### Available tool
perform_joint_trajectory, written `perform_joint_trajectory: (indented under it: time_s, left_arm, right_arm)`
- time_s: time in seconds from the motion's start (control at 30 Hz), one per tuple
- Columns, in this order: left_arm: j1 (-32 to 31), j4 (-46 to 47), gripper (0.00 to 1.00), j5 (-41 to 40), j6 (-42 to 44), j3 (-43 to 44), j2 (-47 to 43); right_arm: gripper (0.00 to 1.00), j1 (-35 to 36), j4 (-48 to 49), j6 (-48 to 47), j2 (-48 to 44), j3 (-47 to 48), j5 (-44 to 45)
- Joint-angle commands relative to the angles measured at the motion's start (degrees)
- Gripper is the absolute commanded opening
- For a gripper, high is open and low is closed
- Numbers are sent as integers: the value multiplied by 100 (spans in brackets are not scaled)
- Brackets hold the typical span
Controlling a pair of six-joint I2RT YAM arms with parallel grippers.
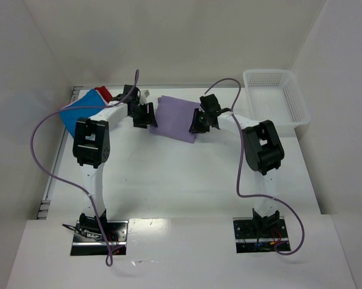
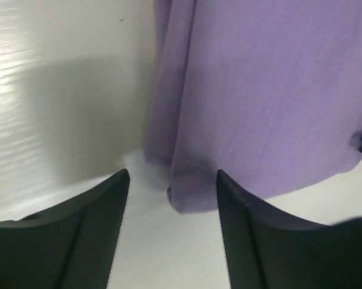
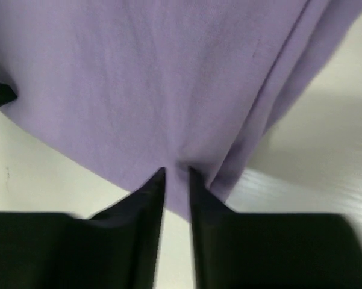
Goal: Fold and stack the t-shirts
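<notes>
Folded lavender t-shirt (image 1: 177, 117) at the far middle of the worktop (image 1: 168, 180).
Left hand (image 2: 171, 176) is spread, with the shirt corner lying loose inside it; right hand (image 3: 176, 173) is nearly pressed together at the edge, and a pinch is uncertain. Best to lift both straight up, without dragging the fold.

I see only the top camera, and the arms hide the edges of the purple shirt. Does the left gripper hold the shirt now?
Observer: No. In the left wrist view the left gripper stands wide open; a corner of the purple shirt lies loose between its fingers.
Operator: And the right gripper?
Observer: Its wrist view shows only a narrow gap, with the shirt's edge in it. I cannot tell whether it pinches.
</notes>
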Motion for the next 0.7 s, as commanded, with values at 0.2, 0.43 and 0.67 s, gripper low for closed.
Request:
perform_joint_trajectory:
  time_s: [0.2, 0.43, 0.67]
  left_arm:
    - [209, -195, 81, -149, 233, 322, -1026]
    - [209, 208, 63, 184, -21, 103, -630]
    - [139, 788, 57, -140, -198, -636, -630]
  right_arm:
    - [79, -244, -47, -230, -1565, 209, 464]
    - [76, -446, 76, -177, -2066, -581, 342]
    - [76, -446, 7, -107, -2374, -873, 360]
